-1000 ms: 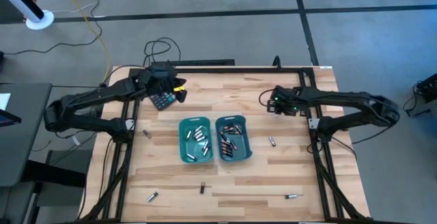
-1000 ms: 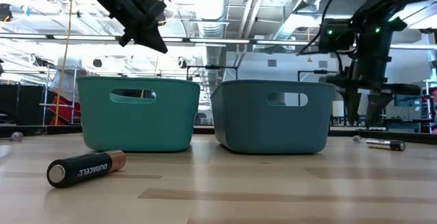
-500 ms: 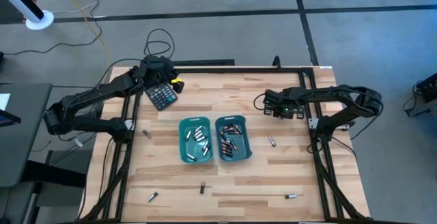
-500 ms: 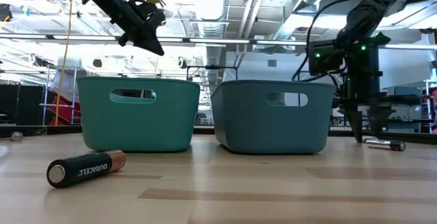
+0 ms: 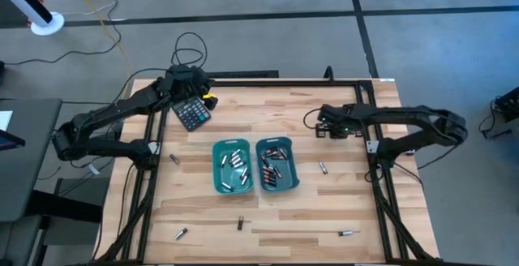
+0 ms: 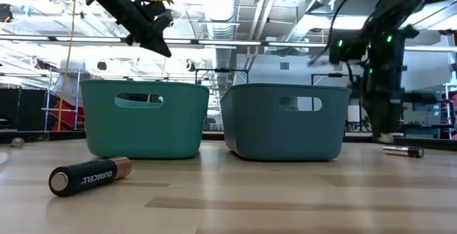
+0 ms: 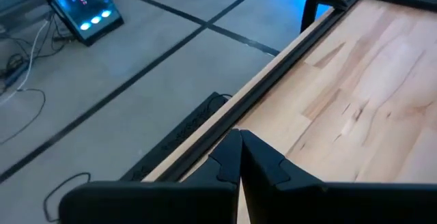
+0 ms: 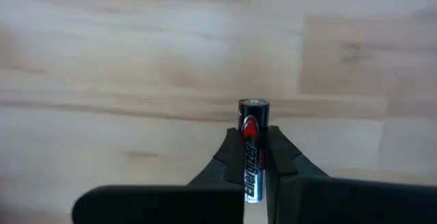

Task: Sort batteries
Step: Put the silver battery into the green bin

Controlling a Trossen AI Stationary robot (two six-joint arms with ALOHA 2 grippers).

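My right gripper is at the table's right centre, shut on a silver-and-black battery with a red mark. In the low view it shows blurred, close above the wood. My left gripper is shut and holds nothing. It hangs over the table's far-left edge, beside the black calculator. Two teal bins at mid-table hold several batteries each. Loose batteries lie on the wood. My right gripper pinches the battery's long sides between its two fingers. The battery lies along the fingers, and one end sticks out past their tips. The fingers point down at the table. Whether the battery is clear of the wood I cannot tell.
More batteries lie near the front edge, and one lies right of the bins. A black frame runs round the table. A small yellow thing is part of my left gripper. Bare wood lies between the bins and the front edge.
My right gripper has come down to the wood and shut on the battery; its fingers stood apart half a second ago. My left gripper has drawn back toward the far edge, off the calculator.
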